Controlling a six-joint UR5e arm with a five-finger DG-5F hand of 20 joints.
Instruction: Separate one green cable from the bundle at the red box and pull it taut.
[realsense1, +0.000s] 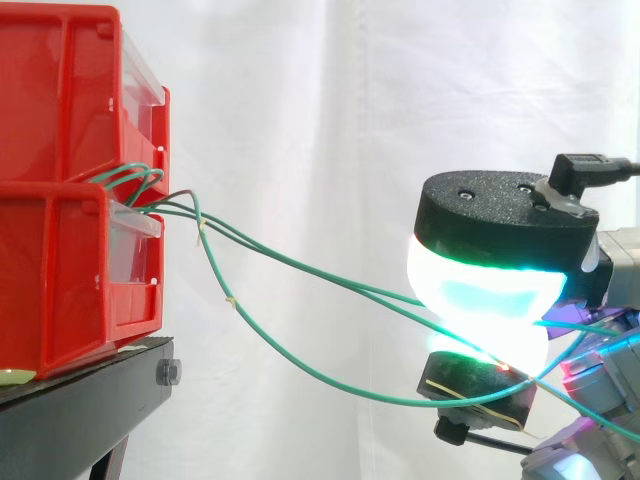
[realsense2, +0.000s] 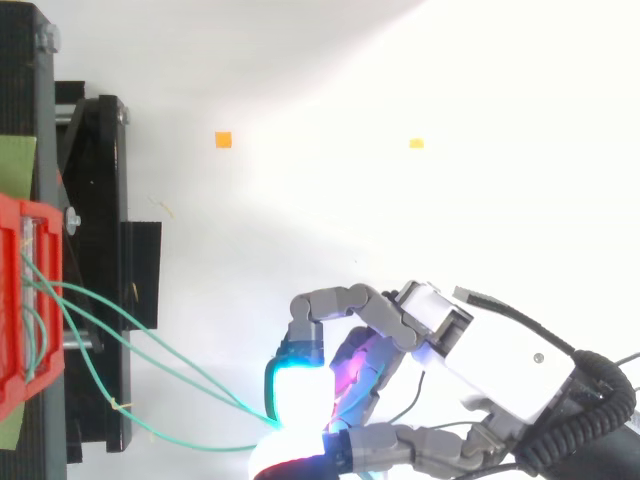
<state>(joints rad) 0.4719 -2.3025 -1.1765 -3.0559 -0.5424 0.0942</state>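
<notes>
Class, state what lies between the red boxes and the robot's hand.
Only green cables span that gap, sagging from the red boxes to the hand, clearest in the side view.

Black stand (realsense1: 95, 395): top surface level, one bolt (realsense1: 168, 372) at its front corner. Lower red bin (realsense1: 60, 285) sits directly on the stand top. Upper red bin (realsense1: 60, 90) is stacked on the lower bin, clear of the stand
</notes>
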